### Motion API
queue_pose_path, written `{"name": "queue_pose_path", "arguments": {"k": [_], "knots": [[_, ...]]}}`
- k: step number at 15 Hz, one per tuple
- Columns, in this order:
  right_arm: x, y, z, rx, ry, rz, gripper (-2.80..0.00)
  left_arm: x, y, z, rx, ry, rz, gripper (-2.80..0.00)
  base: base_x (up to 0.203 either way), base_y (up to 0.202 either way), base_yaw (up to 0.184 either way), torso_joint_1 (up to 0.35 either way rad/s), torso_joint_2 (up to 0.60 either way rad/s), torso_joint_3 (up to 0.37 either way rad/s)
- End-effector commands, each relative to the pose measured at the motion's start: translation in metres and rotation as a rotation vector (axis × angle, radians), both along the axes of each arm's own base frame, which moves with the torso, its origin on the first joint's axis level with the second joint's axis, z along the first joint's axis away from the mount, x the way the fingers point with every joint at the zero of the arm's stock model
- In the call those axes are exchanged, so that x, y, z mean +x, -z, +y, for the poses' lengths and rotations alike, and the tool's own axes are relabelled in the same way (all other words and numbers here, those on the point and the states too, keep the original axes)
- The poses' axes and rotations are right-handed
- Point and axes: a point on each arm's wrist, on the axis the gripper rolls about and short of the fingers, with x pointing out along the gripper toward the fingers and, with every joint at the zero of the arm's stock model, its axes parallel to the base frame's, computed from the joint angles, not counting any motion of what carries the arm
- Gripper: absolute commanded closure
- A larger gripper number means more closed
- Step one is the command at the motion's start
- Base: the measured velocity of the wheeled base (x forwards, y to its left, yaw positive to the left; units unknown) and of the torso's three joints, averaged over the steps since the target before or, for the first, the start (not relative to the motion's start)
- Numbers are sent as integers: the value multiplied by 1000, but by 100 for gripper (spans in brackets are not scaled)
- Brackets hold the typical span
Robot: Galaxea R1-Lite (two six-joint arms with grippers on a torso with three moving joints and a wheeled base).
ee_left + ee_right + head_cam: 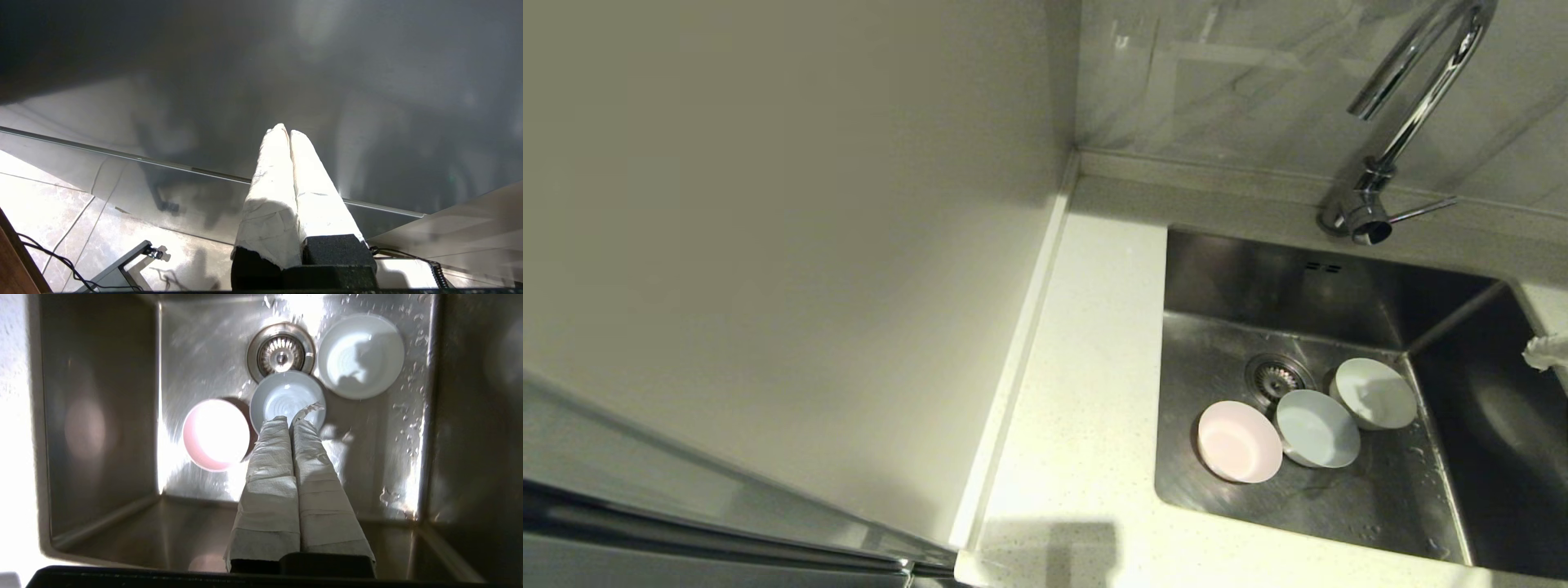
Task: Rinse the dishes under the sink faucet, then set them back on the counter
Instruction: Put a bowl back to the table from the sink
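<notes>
Three bowls sit upright on the floor of the sink (1225, 282), beside the drain (1275, 377): pink (1240, 441), pale blue (1316, 428), white (1374, 393). The chrome faucet (1417, 94) rises behind the basin, with its lever (1421, 211) pointing right. No water is running. My right gripper (292, 419), its fingers wrapped in white paper, is shut and empty, held high over the basin in line with the blue bowl (286, 396). The pink bowl (215, 435) and white bowl (361, 356) lie to either side. In the head view only its tip (1545, 353) shows, at the right edge. My left gripper (286, 131) is shut and parked.
The speckled white counter (1086, 367) runs along the sink's left side and front, bounded on the left by a cream wall panel (792, 245). Water drops cling to the sink floor. The left wrist faces a glossy dark cabinet front (327, 81) above floor tiles.
</notes>
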Motion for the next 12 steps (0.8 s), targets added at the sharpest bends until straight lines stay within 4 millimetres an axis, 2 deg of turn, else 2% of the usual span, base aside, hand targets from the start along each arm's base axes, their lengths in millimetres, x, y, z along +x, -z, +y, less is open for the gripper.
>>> {"name": "queue_pose_path", "arguments": {"k": [1, 2, 3, 6, 9, 12], "knots": [[3, 5, -1, 16, -7, 23, 0, 0, 0, 0, -1, -1, -4, 0, 0, 0, 0, 0, 0, 0], [4, 7, -2, 17, -8, 31, 0, 0, 0, 0, -1, -1, -4, 0, 0, 0, 0, 0, 0, 0], [5, 7, -2, 7, -11, 30, -280, 0, 0, 0, -1, -2, -4, 0, 0, 0, 0, 0, 0, 0], [11, 16, -3, -37, -65, 66, -280, 0, 0, 0, -1, -1, -4, 0, 0, 0, 0, 0, 0, 0], [31, 25, 8, -97, -182, 77, -280, 0, 0, 0, -1, -1, -4, 0, 0, 0, 0, 0, 0, 0], [49, 44, 5, -270, -333, 116, -280, 0, 0, 0, -1, -1, -4, 0, 0, 0, 0, 0, 0, 0]]}}
